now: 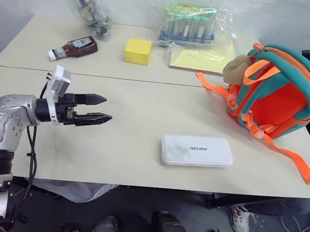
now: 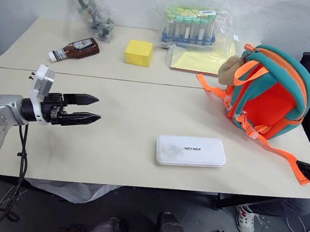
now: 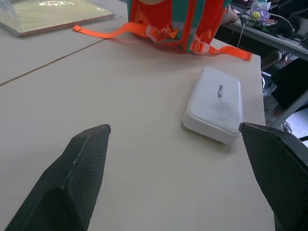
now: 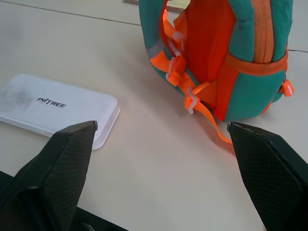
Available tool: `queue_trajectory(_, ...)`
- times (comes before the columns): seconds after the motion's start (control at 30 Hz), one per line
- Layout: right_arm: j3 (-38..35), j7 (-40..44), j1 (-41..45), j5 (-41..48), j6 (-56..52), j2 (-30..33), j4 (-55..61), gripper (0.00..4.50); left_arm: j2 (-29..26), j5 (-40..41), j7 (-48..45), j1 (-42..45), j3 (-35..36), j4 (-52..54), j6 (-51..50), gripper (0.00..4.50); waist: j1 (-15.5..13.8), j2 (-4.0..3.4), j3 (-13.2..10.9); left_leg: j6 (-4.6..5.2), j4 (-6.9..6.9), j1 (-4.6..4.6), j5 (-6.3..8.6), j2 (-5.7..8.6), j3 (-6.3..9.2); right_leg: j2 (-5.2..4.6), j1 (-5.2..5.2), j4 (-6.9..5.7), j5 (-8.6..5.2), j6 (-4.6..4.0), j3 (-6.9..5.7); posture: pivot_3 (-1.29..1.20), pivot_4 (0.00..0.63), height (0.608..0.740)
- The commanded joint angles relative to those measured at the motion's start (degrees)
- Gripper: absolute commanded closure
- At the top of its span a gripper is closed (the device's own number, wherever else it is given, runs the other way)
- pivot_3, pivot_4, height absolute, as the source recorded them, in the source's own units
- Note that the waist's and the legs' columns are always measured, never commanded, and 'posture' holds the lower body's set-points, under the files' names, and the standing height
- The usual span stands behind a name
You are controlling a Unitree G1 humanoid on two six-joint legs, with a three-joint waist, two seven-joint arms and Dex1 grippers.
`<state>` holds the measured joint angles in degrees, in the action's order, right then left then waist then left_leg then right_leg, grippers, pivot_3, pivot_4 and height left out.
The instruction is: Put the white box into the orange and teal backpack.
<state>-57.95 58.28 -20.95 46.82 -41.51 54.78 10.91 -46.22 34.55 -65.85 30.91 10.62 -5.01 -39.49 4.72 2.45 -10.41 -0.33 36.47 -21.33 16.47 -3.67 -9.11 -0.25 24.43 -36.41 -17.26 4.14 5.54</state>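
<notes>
the flat white rectangular box (image 1: 197, 151) with rounded corners and small grey letters on top lies flat near the front edge of the beige bench (image 1: 131, 130), a little toward its right end. nothing touches it.

the left gripper (image 1: 101, 110), two black fingers on a grey arm, hangs over the left part of the bench near the front edge. it points toward the white box but is well apart from it. its fingers stand wide apart and they grasp nothing. the right gripper (image 4: 161, 127) is at the right front corner of the bench, also spread wide and empty; in its wrist view the white box and the backpack are both in front of it.

the small orange and teal fabric backpack (image 1: 277, 90) stands near the right edge of the bench, behind the white box and apart from it. a tan plush toy (image 1: 236, 68) hangs at its top, and one orange strap (image 1: 292, 158) runs toward the front right corner.

further back lie a yellow sponge block (image 1: 137, 51), a brown sauce bottle (image 1: 73, 47) on its side, a rack of green-capped tubes in clear plastic (image 1: 189, 22), and a yellow flat pad (image 1: 202, 59).
</notes>
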Motion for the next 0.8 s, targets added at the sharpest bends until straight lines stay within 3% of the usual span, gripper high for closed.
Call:
queue_trajectory(0.03,-0.7,-0.4,0.2,-0.4,0.5,-0.6,1.0,0.06,-0.4,-2.2,0.9,-0.9,-0.9,2.0,3.2,0.0,0.0,0.0,0.0,-0.01,0.0,0.0,0.0,0.0,0.0,0.0,0.0,0.0,0.0,0.0,0.0,0.0,0.15,0.74)
queue_trajectory(0.43,2.5,-2.9,2.6,-3.9,2.3,-0.8,2.4,0.06,2.6,-4.7,3.6,-1.2,-3.9,3.2,4.6,0.0,0.0,0.0,0.0,-0.02,0.03,0.05,-0.07,0.08,0.01,-0.07,-0.02,-0.09,0.01,0.0,0.0,0.0,0.15,0.74)
queue_trajectory(0.57,8.6,-4.3,2.7,-9.7,6.9,-0.9,4.4,0.06,2.5,-7.6,1.0,-2.2,-9.0,5.5,7.7,0.0,0.1,0.0,0.0,-0.05,0.03,0.05,-0.06,0.06,0.0,-0.05,-0.02,-0.08,0.0,0.0,0.0,0.0,0.15,0.74)
queue_trajectory(0.67,17.9,-9.5,7.9,-15.8,10.9,-1.8,2.9,0.69,5.5,-11.2,2.9,-1.5,-15.2,5.9,7.6,0.61,0.1,0.03,0.0,-0.07,0.1,0.1,-0.08,0.07,0.0,-0.05,-0.08,-0.1,0.02,0.02,0.0,0.0,0.15,0.74)
queue_trajectory(0.8,26.1,-9.1,10.7,-19.3,12.6,-1.8,2.2,2.09,8.1,-14.1,2.6,0.2,-20.0,5.0,8.3,1.86,0.0,-0.03,0.0,0.02,0.47,0.0,-0.04,0.08,0.03,-0.07,-0.08,-0.27,0.04,0.07,0.01,0.0,0.15,0.74)
